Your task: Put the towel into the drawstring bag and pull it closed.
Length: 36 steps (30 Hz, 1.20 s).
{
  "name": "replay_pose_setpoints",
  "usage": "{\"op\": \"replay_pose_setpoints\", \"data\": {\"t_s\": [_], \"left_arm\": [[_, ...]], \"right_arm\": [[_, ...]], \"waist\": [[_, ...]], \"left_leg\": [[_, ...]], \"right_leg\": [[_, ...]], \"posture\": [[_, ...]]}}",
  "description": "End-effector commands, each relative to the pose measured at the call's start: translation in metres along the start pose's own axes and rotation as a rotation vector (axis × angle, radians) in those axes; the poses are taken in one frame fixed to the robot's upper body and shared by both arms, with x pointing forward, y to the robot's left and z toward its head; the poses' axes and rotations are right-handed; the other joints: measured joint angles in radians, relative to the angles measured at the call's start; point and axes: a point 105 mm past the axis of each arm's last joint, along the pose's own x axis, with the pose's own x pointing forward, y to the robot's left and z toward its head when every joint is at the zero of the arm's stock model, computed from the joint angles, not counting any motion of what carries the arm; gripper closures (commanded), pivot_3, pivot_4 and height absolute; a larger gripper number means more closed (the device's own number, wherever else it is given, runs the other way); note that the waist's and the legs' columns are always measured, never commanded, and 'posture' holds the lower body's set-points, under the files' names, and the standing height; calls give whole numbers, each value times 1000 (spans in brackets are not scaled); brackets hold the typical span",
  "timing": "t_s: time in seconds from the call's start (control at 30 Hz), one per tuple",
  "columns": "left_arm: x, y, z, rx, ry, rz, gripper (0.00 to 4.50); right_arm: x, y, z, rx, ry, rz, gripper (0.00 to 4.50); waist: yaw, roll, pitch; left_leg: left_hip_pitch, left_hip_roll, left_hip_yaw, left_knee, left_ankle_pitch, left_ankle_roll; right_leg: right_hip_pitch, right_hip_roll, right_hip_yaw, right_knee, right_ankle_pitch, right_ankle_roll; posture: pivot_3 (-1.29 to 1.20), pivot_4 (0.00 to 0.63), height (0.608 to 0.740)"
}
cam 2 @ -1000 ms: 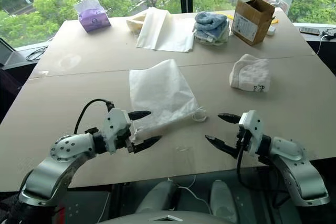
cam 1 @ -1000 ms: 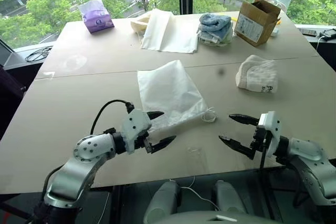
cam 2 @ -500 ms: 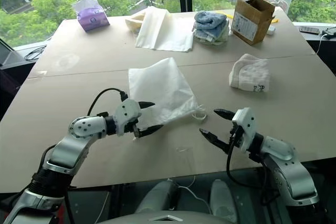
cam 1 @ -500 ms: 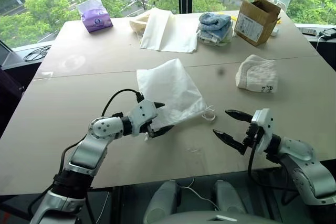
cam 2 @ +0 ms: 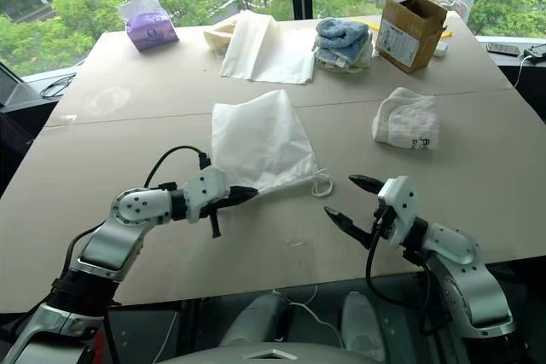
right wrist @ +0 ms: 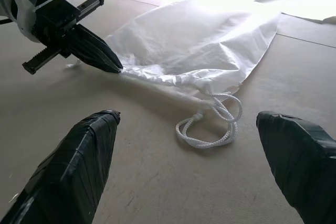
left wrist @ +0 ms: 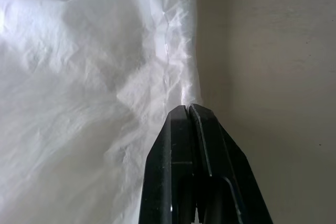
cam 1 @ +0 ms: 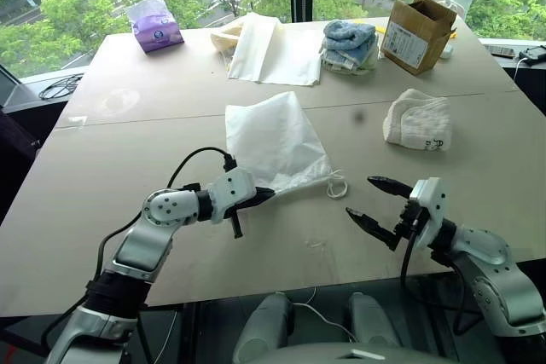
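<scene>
Left pincer [cam 1: 263, 194] clenched on hem of drawstring bag [cam 1: 275, 142], mid-table. Right pincer [cam 1: 373, 199] spread wide, holding nothing, near cord loops [cam 1: 337, 185]. Towel [cam 1: 417, 120] well apart, untouched. Bag's flimsy, probably slippy; best grab mouth edge.

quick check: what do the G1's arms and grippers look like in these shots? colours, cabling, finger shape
Both arms are silver-grey metal with rounded joint housings and white wrist blocks. The left gripper and right gripper each have two black, tapered, pointed fingers; a ribbed black bar sticks out beside the left one. A black cable loops over the left wrist; another hangs under the right forearm.
</scene>
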Motion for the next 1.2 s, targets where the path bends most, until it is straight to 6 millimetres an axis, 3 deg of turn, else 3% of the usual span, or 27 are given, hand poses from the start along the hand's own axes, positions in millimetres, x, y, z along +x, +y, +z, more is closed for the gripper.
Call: {"op": "replay_pose_setpoints", "data": {"t_s": [0.03, 0.17, 0.23, 0.6, 0.7, 0.83, 1.03, 1.2], "left_arm": [[-3, 6, 7, 12, -30, 23, 4490], [-1, 7, 11, -2, -66, 34, 4490], [-1, 11, 24, -24, -144, 59, 4490], [-16, 52, 51, 21, -281, 288, 4490], [-17, 63, 62, 24, -327, 351, 4490], [-21, 77, 76, 14, -390, 432, 4490], [-20, 86, 83, 16, -415, 476, 4490], [-21, 90, 89, 6, -440, 507, 4490]], "right_arm": [[0, -1, 10, -31, -38, -5, 0], [-1, -1, 8, -32, -34, -10, 0], [-1, -1, 8, -34, -35, -15, 0], [0, -10, 11, -48, -47, -78, 0], [0, -28, 17, -79, -62, -168, 0], [-6, -76, 29, -175, -60, -422, 0], [-22, -123, 29, -251, 114, -553, 0], [-36, -170, 46, -60, 29, -794, 0]], "waist": [[0, 0, 0], [0, 0, 0], [0, 0, 0], [1, 0, 0], [0, 0, 0], [-1, 0, 0], [0, 0, 0], [-5, -1, 0]], "left_leg": [[0, 0, 0, 0, 0, 0], [0, 0, 0, 0, 0, 0], [0, 0, 0, 0, 0, 0], [0, 0, 0, 2, 0, 0], [0, 0, 0, 3, 0, 0], [0, 0, 0, 5, 0, 0], [-1, -1, 0, 5, 0, 0], [-1, -1, 1, 7, 0, 0]], "right_leg": [[0, 0, 0, 0, 0, 0], [0, 0, 0, 0, 0, 0], [0, 0, 0, 0, 0, 0], [0, 0, 0, 1, 0, 0], [0, 0, 0, 1, 0, 0], [0, 1, 0, 3, 0, 0], [0, 0, 0, 5, 0, 0], [-1, 1, 1, 6, 0, 0]], "posture": [[0, 150, 740], [0, 150, 740], [0, 150, 740], [0, 150, 740], [0, 150, 740], [0, 150, 740], [0, 150, 740], [0, 150, 740]]}}
